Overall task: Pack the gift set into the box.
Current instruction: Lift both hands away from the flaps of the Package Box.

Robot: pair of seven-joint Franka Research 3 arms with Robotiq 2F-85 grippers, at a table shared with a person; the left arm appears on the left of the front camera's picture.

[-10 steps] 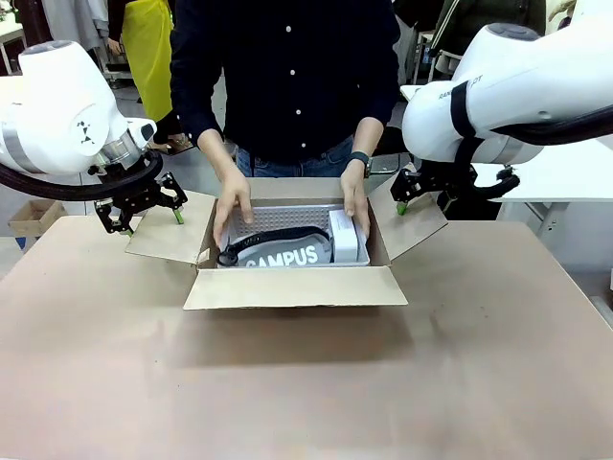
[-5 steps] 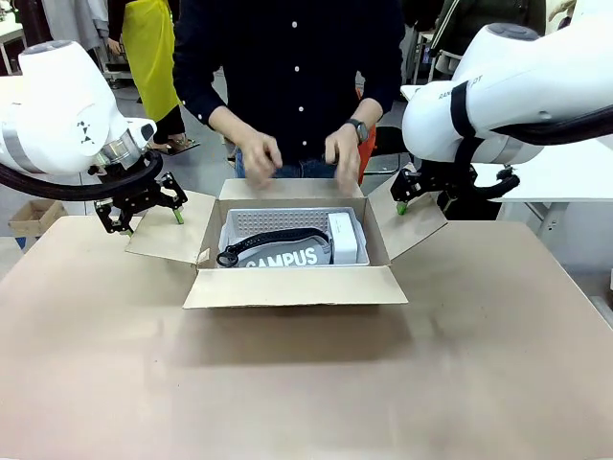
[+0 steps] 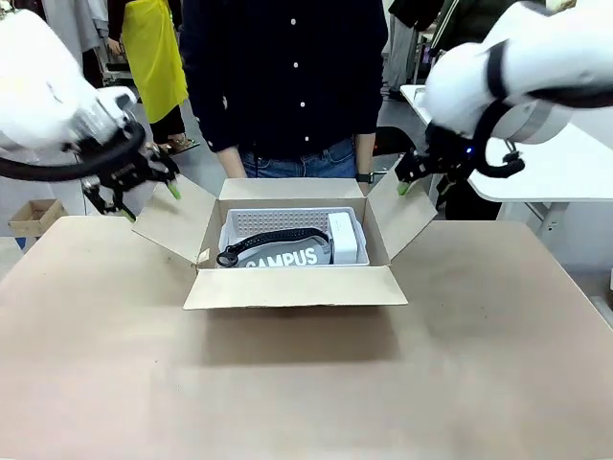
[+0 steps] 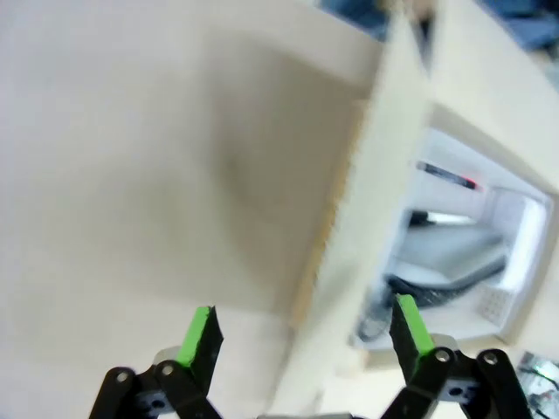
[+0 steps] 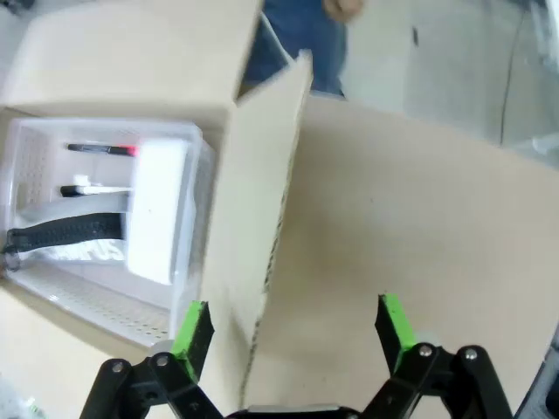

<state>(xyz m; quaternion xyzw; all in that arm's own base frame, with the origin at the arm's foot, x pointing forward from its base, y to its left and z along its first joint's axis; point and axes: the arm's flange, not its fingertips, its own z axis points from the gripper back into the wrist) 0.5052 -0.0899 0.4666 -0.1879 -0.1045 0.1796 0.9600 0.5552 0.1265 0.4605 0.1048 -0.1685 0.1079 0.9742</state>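
Note:
The box stands open at the table's middle with its flaps spread. Inside it lies the gift set: a white perforated basket holding a dark item lettered "CAMPUS" and a small white carton. My left gripper is open at the outer edge of the raised left flap; in the left wrist view that flap runs between its fingers. My right gripper is open at the right flap, whose edge sits between its fingers.
A person stands at the far side right behind the box, arms down, one hand near the back flap. The brown table is bare in front of the box. A small carton sits on the floor at far left.
The person's hands have left the basket and dropped to the sides. Both grippers have moved up and the side flaps now stand steeper than before.

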